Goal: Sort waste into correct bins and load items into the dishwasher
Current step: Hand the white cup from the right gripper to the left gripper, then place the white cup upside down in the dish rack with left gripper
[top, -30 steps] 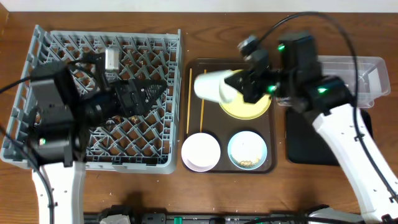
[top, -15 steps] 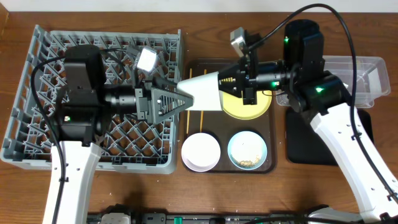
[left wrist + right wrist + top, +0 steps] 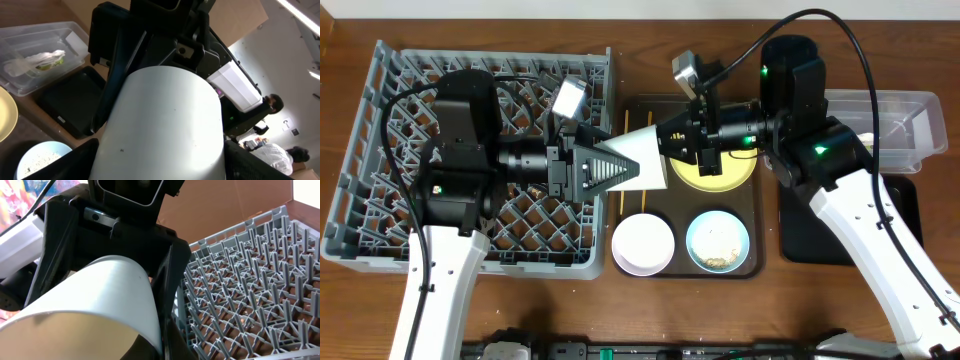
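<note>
A white cup (image 3: 645, 160) hangs on its side between both grippers, over the gap between the grey dish rack (image 3: 410, 80) and the brown tray. My right gripper (image 3: 682, 140) is shut on the cup's rim (image 3: 100, 295). My left gripper (image 3: 615, 168) is open, its fingers close on either side of the cup's base (image 3: 165, 125). The yellow plate (image 3: 720, 172), pinkish-white bowl (image 3: 642, 243), light blue bowl (image 3: 717, 240) with crumbs and the chopsticks (image 3: 646, 200) lie on the brown tray. The tissue and wrapper (image 3: 35, 57) lie in the clear tub (image 3: 905, 120).
The black tray (image 3: 820, 225) lies in front of the clear tub, right of the brown serving tray (image 3: 756, 215). The rack's pegs (image 3: 250, 280) show below the right wrist. Both arms meet over the rack's right edge.
The right arm carried the cup leftward toward the rack. The left arm swung right to meet it, and its fingers now flank the cup's base.
</note>
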Motion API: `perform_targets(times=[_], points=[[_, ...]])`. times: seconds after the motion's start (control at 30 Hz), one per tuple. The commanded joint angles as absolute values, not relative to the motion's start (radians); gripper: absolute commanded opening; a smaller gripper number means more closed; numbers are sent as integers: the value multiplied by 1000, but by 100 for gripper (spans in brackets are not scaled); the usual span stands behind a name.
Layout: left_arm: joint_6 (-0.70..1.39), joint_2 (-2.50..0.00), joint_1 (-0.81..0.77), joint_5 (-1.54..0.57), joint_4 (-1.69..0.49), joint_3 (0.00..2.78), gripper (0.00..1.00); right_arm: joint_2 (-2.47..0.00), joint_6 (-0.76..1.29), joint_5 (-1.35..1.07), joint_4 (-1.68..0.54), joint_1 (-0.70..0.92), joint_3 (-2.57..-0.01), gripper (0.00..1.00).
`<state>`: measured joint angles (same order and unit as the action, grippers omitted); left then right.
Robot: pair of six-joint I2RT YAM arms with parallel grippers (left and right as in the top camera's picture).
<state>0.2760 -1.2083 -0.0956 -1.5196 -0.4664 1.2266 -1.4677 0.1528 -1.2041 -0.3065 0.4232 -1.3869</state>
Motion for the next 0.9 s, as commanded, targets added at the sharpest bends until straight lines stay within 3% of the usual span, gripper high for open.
perform_targets(times=[0.0, 0.1, 0.2, 0.37, 0.53, 0.63, 0.7, 0.87], points=[[268, -1202, -109, -1571, -469, 1246, 77, -1472, 172, -1100, -295, 426, -1394, 1], [268, -1202, -109, -1571, -469, 1246, 78, -1472, 176, -1073, -294, 426, -1394, 1], [287, -1202, -109, -1571, -469, 1246, 88, -1472, 179, -1058, -287, 426, -1394, 1], [292, -1202, -109, -1571, -469, 1246, 89, -1472, 179, -1058, -279, 426, -1394, 1], [292, -1202, -109, -1570, -468, 1246, 73, -1472, 179, -1058, -282, 426, -1394, 1], [292, -1202, -108, -1559, -469, 1246, 71, -1472, 179, -1055, -281, 426, -1394, 2], [292, -1202, -107, -1539, -469, 1246, 71, -1472, 179, -1038, -283, 426, -1394, 12], [290, -1202, -44, -1499, -470, 1246, 63, -1470, 178, -944, -317, 403, -1394, 54]])
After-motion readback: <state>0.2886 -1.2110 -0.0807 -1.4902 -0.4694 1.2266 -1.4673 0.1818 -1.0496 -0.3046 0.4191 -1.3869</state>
